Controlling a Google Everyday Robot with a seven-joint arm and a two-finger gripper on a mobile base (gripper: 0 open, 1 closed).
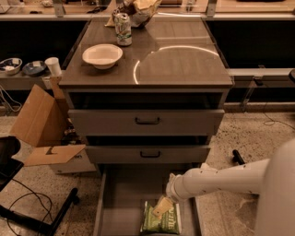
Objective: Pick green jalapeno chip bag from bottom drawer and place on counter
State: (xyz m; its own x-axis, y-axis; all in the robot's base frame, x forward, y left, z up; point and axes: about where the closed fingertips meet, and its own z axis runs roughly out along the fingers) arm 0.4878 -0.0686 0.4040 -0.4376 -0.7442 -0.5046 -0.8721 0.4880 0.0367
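The green jalapeno chip bag (162, 220) lies flat on the floor of the pulled-out bottom drawer (122, 198), near its front right. My white arm reaches in from the right, and my gripper (161, 207) hangs right over the bag's top edge, its pale fingers pointing down at it. The counter (184, 64) is the glossy grey-brown cabinet top above, with a curved light reflection.
On the counter stand a white bowl (102, 55), a green-and-white soda can (123, 29) and a tan wrinkled bag (140, 10) at the back. Two closed drawer fronts with black handles (147, 121) sit above the open drawer. An open cardboard box (44, 126) stands at left.
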